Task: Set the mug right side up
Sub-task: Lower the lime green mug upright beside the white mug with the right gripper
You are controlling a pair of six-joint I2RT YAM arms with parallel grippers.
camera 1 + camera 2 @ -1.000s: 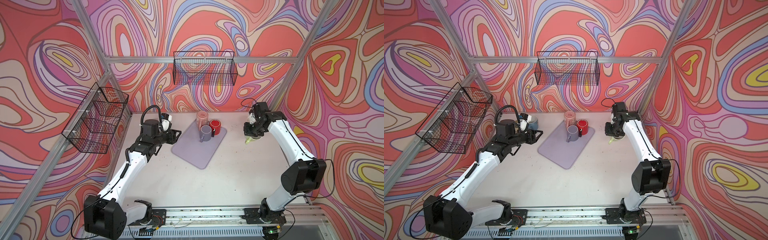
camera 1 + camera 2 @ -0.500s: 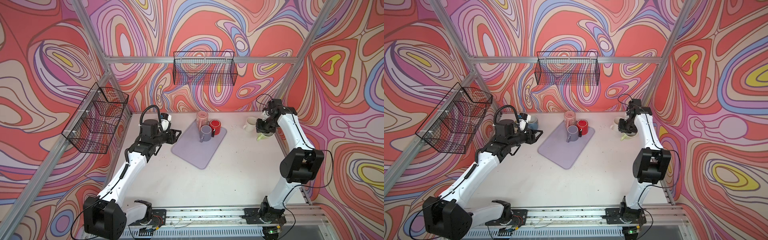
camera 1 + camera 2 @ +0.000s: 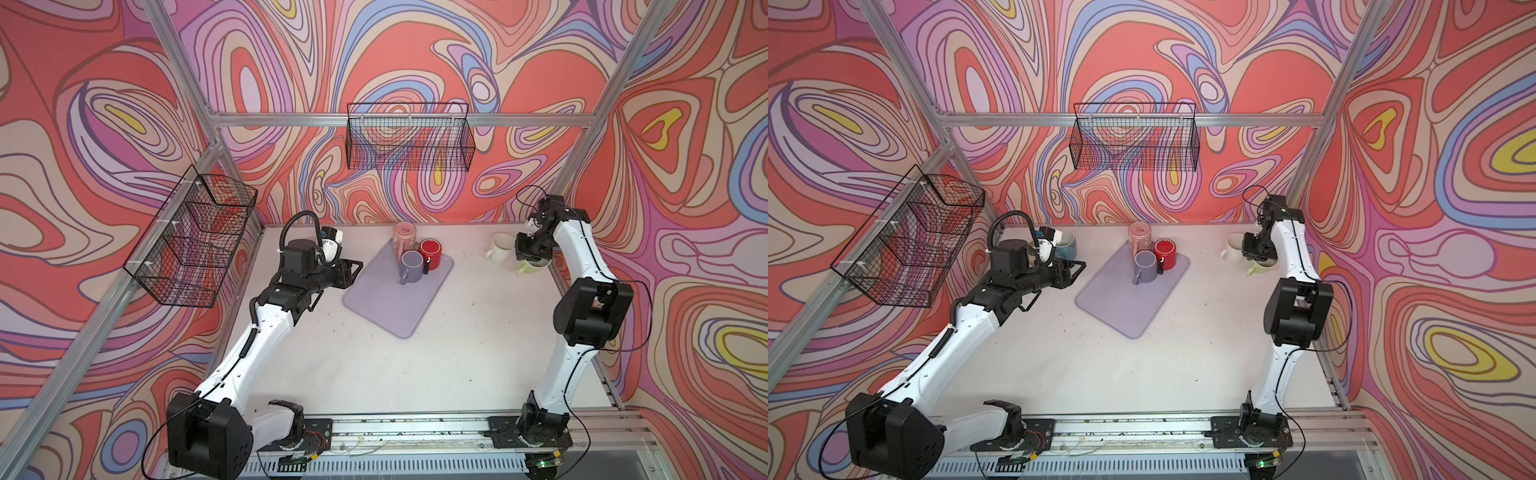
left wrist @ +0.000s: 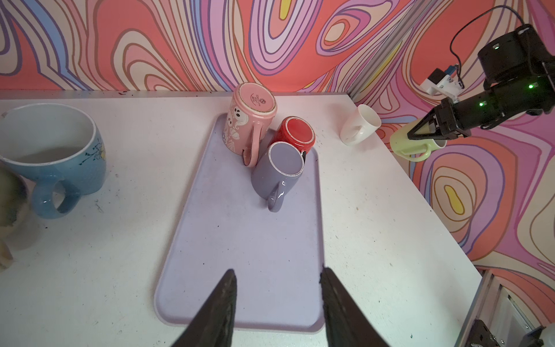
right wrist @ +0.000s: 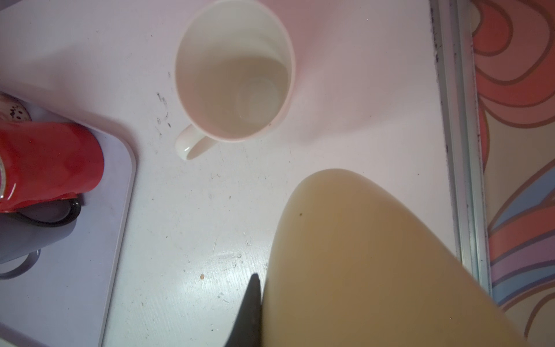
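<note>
The pale green mug sat at the right of the frame in both top views, close to the table's right-hand edge, clamped in the right gripper. That gripper's jaws were closed tight on the mug's wall at the rim. In the left wrist view the mug hung tilted toward its side, handle underneath and mouth facing the right of the frame, and the pictures did not show whether it touched the table. In the right wrist view its pale body filled the lower right of the frame beside one dark finger. Just left of it stood a white mug, upright and apart from it. The left gripper was partly open and held nothing, poised over the near end of the lilac tray. At the tray's far end, three mugs clustered together base up: a pink mug, a red mug and a grey-lilac mug in front of them. A blue mug stood upright on the table at the left of the left wrist view, well apart from the tray.
</note>
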